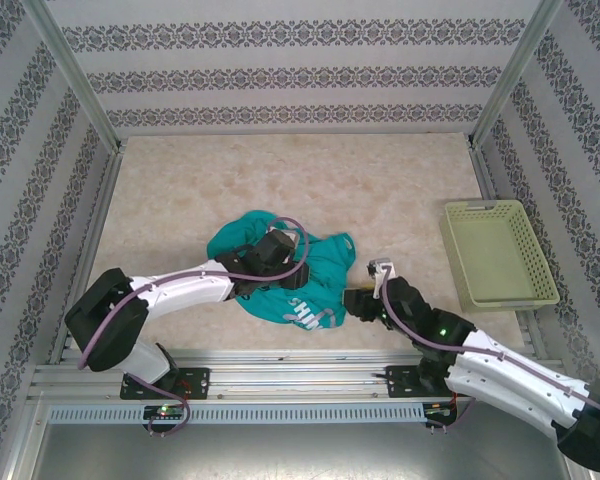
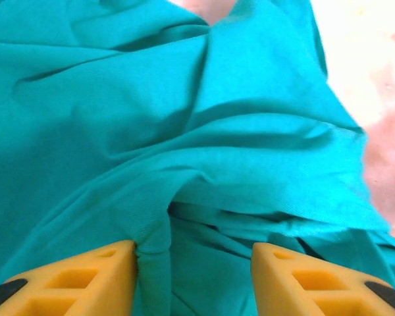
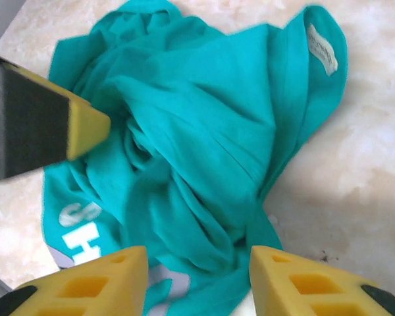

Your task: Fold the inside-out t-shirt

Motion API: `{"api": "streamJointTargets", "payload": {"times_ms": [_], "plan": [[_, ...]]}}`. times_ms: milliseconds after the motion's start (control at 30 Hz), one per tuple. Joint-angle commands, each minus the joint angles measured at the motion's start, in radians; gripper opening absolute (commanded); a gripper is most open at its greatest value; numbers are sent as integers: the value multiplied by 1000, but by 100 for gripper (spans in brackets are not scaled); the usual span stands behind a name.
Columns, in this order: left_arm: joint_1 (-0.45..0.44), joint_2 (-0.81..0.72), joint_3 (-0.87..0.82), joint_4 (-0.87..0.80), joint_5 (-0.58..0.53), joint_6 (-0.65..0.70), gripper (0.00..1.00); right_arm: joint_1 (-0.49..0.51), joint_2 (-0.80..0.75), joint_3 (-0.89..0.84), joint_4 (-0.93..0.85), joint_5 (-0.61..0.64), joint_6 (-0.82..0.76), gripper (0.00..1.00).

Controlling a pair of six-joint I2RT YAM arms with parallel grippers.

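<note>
**Crumpled Teal T-Shirt Flanked by Two Open Grippers**

One teal t-shirt (image 1: 325, 268) is seen bunched in a heap near the middle of the worktop's (image 1: 280, 170) near edge. White printed lettering (image 3: 79, 227) is shown on the cloth. Only part can be read, the rest being lost in folds. One small white neck tag (image 3: 322, 49) is turned outward, its print too small to be made out. The left gripper (image 2: 192, 253) is held over the heap with its jaws spread wide. A ridge of cloth lies between them against one finger, and nothing is clamped. The right gripper (image 3: 197, 253) is set at the heap's right side, likewise spread wide and gripping nothing. One pale yellow-green basket (image 1: 485, 207) is placed at the worktop's right edge, well apart from the t-shirt.
</note>
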Motion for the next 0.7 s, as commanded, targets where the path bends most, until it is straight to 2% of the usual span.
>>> {"api": "streamJointTargets", "payload": {"times_ms": [0,200,333,500,667], "plan": [[-7,-19,-20,-33,-39,16,48,7,98,119,-93,6,-60,51],[-9,-22,-30,-27,-50,8,49,44,334,255,-153,36,-82,54],[-9,-23,-37,-21,-51,4,49,70,454,320,-166,48,-94,52],[-8,-20,-46,-21,-58,1,51,72,564,360,-183,90,-87,35],[-8,-13,-52,-27,-70,-3,52,72,600,375,-211,112,-87,19]]}}
